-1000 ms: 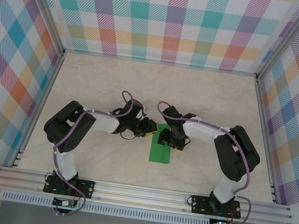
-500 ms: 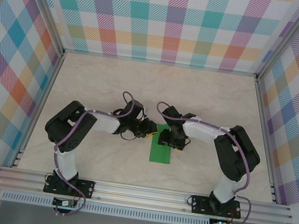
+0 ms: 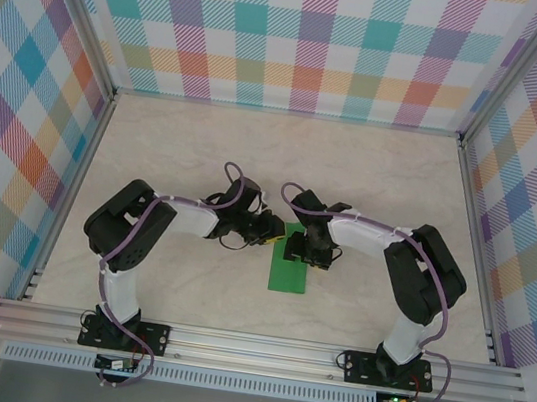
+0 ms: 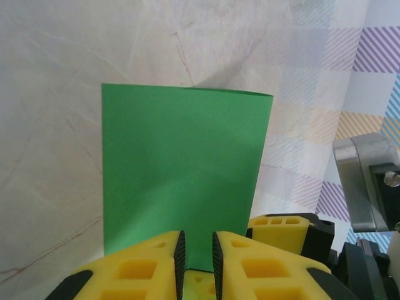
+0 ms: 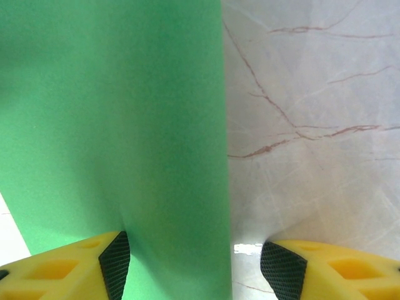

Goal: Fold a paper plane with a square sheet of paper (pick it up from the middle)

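Table [image 3: 383, 178], top external view: pale marbled surface inside plaid walls [image 3: 312, 46]. The square sheet of paper [image 3: 287, 277] lies green side up near the middle of the table, towards the near edge. It shows as a narrow rectangle, long axis running away from the arm bases. Both arms bend inward over its far half. The left gripper [image 3: 269, 238] sits at the sheet's left edge. The right gripper [image 3: 297, 254] is directly above the sheet, covering its far end. Jaw state is not readable from this height.

Left wrist view: the sheet [image 4: 181, 169] lies flat on the table [image 4: 50, 94], reaching from the fingertips outward. Its far edge shows two layers not quite flush, one corner slightly lifted. The left gripper [image 4: 197, 245] has its jaws drawn nearly together. The black pads [image 4: 180, 253] leave a thin slot, and green shows in that slot. Cannot tell whether the pads actually pinch the paper edge or only stand over it.

Right wrist view: the right gripper [image 5: 200, 265] has its jaws spread wide, gripping nothing. One long edge of the sheet [image 5: 106, 112] runs straight between the two pads [image 5: 115, 265]. One pad is over green paper, the other over bare table [image 5: 312, 75]. A darker band runs along that edge of the paper.
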Robot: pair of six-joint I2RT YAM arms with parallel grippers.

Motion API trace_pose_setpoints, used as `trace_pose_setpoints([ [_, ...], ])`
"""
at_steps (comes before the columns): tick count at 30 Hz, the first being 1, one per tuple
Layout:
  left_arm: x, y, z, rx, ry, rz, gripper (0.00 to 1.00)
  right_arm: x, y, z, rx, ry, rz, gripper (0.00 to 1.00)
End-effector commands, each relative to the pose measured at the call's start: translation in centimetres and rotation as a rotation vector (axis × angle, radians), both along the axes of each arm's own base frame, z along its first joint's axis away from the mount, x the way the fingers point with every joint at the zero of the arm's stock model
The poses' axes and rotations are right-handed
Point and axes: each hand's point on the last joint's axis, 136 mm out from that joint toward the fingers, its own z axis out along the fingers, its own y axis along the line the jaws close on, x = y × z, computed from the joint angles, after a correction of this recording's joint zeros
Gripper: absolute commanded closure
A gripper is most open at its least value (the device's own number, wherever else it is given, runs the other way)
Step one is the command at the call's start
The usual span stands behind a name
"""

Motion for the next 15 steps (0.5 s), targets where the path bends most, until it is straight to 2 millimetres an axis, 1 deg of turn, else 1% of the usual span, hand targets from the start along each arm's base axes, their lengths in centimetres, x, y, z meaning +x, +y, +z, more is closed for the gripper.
trace_pose_setpoints([
  [1,-0.8,-0.8,-0.4,0.011,0.016,-0.054,0.81,-3.4,0.0,-8.0,-0.009,0.147,0.06,0.35],
  [7,-1.1,-0.9,-0.9,0.028,0.032,-0.072,0.83,-3.5,0.0,-8.1,-0.01,0.148,0.06,0.35],
  [11,-1.5,-0.7,-1.6,0.059,0.051,-0.082,0.84,-3.4,0.0,-8.0,-0.008,0.145,0.061,0.36],
  [15,-2.1,0.2,-2.8,0.123,0.082,-0.085,0.87,-3.3,0.1,-7.8,-0.001,0.141,0.062,0.36],
])
